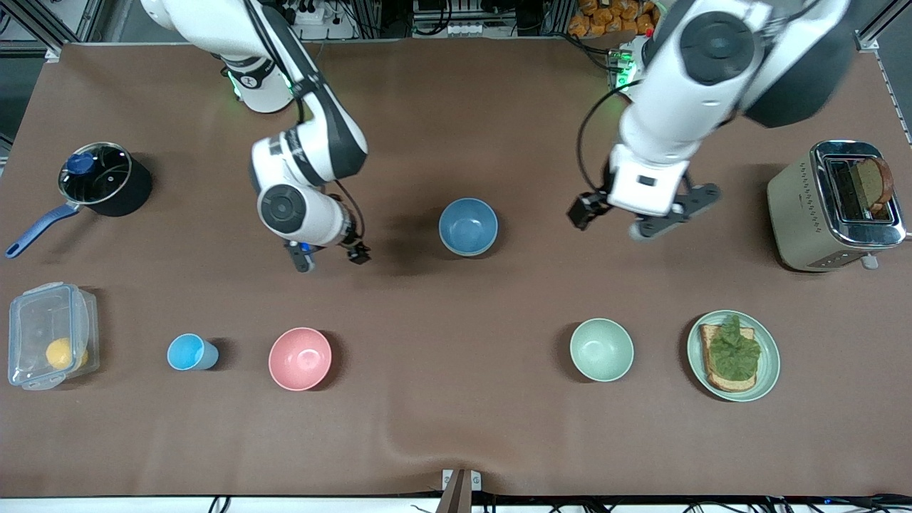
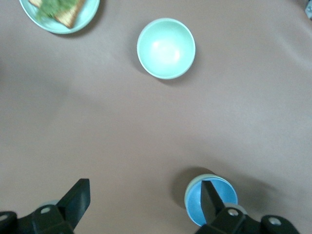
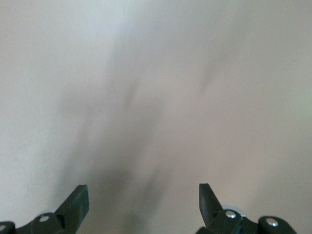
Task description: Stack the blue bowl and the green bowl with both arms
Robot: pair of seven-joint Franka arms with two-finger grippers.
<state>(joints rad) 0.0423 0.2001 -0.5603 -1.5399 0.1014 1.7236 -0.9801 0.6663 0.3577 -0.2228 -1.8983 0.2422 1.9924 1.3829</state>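
Table: a brown cloth (image 1: 442, 399) covers it, with a soft ridge near the edge closest to the front camera.
Room: metal frame rails, cables and a power strip run along the robots' edge of the table.
Blue bowl (image 1: 468, 226): upright on the cloth near the middle, between the two arms, empty.
Green bowl (image 1: 601, 349): upright, nearer the front camera than the blue bowl, beside the plate with toast and lettuce (image 1: 734, 355).
Left gripper (image 1: 645, 217): fingers spread wide, holding nothing, over bare cloth between the blue bowl and the toaster (image 1: 830, 206).
Right gripper (image 1: 329, 255): fingers spread wide, empty, low over bare cloth toward the right arm's end from the blue bowl.
Other things: pink bowl (image 1: 300, 358), small blue cup (image 1: 189, 352), clear lidded box (image 1: 50, 335), black saucepan (image 1: 100, 182).
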